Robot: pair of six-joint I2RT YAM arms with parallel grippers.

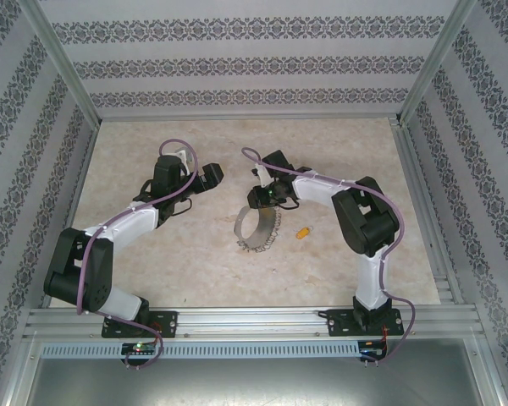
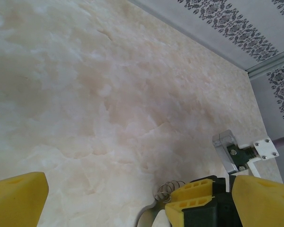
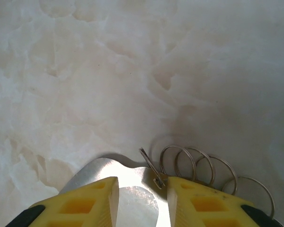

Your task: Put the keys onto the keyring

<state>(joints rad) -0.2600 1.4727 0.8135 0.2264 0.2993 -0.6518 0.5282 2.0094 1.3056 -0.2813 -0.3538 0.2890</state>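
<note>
On the table [image 1: 195, 275], right of centre, the key [image 1: 302, 232] lies flat by itself. Its orange head is plain from above. Its long axis runs roughly left to right across the top view, with the right end tipped a little toward the far wall. It is too small there to tell which end carries the blade. It touches nothing.

Just to its left sits the keyring [image 1: 256, 245]. It lies flat, its open loop facing up toward the top camera. Its fringed lower edge is on the table and so is its upper edge, under the right gripper [image 1: 268, 201].

From the right wrist, the right gripper [image 3: 141, 182] has its yellow fingers [image 3: 85, 205] narrowed on a flat silvery part of the keyring [image 3: 132, 187]. Thin wire loops fan out past the right finger.

The left gripper [image 1: 210, 173] hangs farther left, apart from the keyring and well away from the key. In its wrist view the left gripper [image 2: 139, 189] has its jaws spread wide, with nothing between them. A right finger [image 2: 189, 198] and a few wire loops of the keyring [image 2: 168, 189] show at the bottom edge.
</note>
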